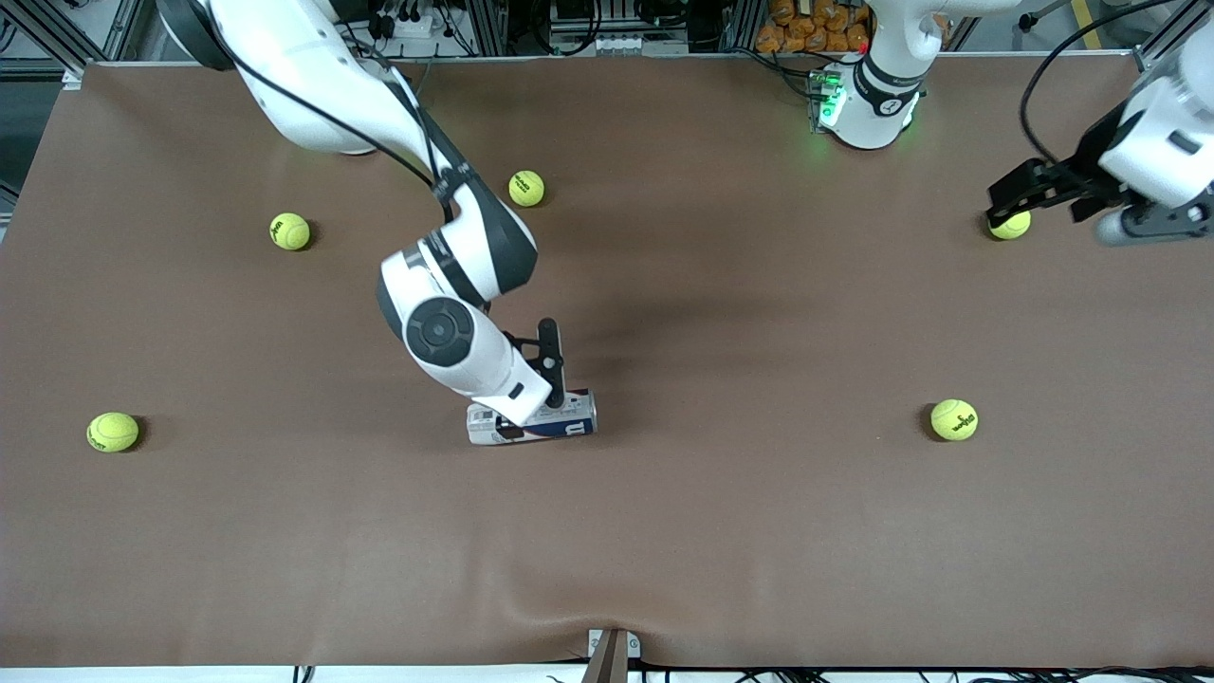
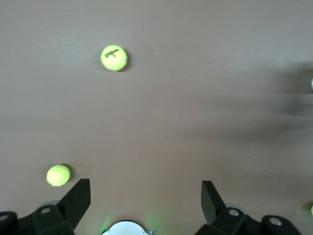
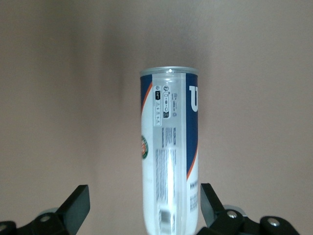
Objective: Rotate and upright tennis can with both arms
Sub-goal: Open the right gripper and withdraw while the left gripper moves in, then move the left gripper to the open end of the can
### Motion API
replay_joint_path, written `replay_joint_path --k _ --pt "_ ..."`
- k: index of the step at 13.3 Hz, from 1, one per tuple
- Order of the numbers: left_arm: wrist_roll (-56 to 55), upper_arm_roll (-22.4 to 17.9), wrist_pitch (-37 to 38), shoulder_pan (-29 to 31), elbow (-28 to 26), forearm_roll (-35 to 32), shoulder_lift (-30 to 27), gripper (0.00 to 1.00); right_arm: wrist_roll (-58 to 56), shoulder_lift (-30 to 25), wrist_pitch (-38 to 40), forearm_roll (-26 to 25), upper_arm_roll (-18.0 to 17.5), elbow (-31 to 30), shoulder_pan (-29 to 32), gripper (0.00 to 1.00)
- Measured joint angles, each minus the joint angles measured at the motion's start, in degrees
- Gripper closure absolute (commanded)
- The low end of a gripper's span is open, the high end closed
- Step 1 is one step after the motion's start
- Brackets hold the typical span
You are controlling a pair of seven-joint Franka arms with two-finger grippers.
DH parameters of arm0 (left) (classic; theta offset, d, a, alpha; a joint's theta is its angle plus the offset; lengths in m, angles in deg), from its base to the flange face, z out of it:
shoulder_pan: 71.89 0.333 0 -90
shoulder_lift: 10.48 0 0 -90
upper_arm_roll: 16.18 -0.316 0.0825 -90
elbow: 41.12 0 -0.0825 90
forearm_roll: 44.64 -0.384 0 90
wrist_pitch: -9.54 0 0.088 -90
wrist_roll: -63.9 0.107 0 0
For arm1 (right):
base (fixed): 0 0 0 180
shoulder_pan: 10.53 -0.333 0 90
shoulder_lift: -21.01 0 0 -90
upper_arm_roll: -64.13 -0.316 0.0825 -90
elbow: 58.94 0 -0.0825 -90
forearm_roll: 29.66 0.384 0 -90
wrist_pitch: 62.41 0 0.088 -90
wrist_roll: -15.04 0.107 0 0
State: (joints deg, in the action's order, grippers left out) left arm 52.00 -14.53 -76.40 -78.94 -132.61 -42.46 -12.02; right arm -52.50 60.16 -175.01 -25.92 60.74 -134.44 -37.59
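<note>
Tennis can between spread fingers

Even overhead light, soft shadows under right arm. Glare streak along can. Left wrist view slightly blurred, dim.

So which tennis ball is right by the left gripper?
The ball at the left arm's end of the table, beside the left gripper; the left gripper is open. The other four lie apart from both grippers.
</note>
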Motion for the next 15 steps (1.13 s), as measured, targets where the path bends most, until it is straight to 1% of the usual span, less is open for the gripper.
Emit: replay_joint_path --k 1,3,5,7,8,10,13,14,15 --pt "-0.1 1.2 -1.5 -0.1 -0.2 0.1 1.4 0.0 0.3 -1.4 1.0 0.7 0.1 0.0 1.1 0.0" --pt "-1.9 3.7 -4.8 -0.4 -0.6 0.2 5.1 0.0 0.9 -2.9 2.1 3.9 0.3 -0.1 5.2 0.0" --pt "-2.7 4.6 -8.2 -0.6 -1.0 2.3 8.9 0.0 1.1 -3.3 2.3 6.1 0.6 -0.1 10.6 0.0" --pt "-2.6 4.6 -10.7 -0.5 -1.2 6.8 12.2 0.0 1.1 -3.9 3.3 6.6 0.7 0.0 16.3 0.0" --pt "-2.6 4.7 -12.2 -0.5 -1.5 8.3 13.7 0.0 1.1 -4.6 5.4 6.7 0.6 0.0 18.7 0.0" --pt "-2.7 5.4 -15.4 -0.9 -2.3 9.0 16.0 0.0 1.1 -6.8 9.0 6.9 0.6 0.1 21.9 0.0" --pt "-2.8 5.7 -19.8 -1.6 -4.6 9.1 17.4 0.0 1.3 -10.7 12.6 6.9 0.9 0.1 26.2 0.0" --pt "-2.8 5.7 -21.6 -2.0 -5.6 9.2 17.5 0.0 1.3 -12.4 14.2 6.9 2.2 0.1 27.1 0.0" --pt "-3.1 5.8 -23.1 -2.4 -6.4 10.0 17.6 0.0 1.3 -14.0 15.8 6.9 4.5 0.1 27.1 0.0"
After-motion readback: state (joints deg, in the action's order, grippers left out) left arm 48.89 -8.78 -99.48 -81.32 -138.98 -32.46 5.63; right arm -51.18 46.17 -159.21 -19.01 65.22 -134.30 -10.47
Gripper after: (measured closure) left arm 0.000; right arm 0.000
